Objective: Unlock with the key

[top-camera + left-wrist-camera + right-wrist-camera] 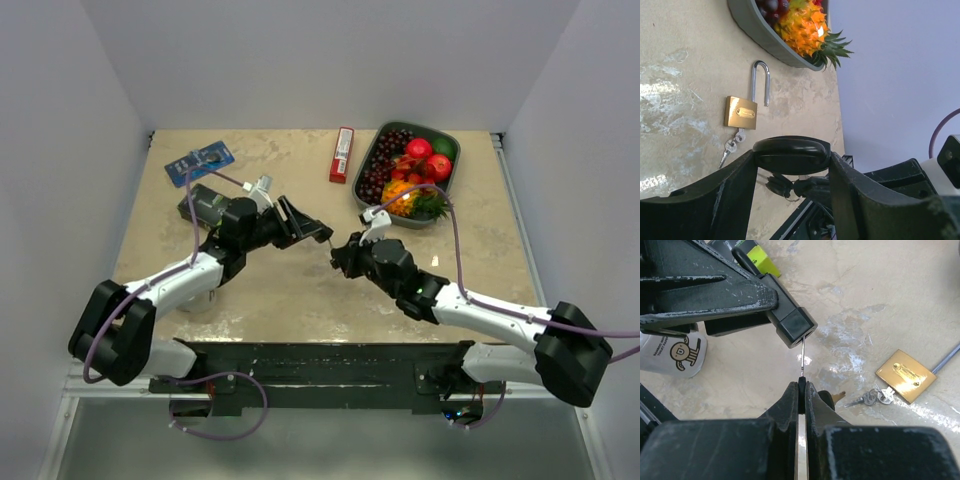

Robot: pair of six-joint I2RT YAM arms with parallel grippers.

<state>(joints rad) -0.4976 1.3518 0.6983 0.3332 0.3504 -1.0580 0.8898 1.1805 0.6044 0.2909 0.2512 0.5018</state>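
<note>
Left fingers (725, 200) grasp black padlock; right fingers (790, 405) pinch the key's head, blade tip hidden.

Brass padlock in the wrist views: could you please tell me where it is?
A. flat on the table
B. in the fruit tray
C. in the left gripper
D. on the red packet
A: the brass padlock lies flat on the table, keys at its base.

I'm seeing plain white walls (330, 60) boxing in three sides of the beige marbled bench (300, 290), evenly lit, faint glare patches.
</note>
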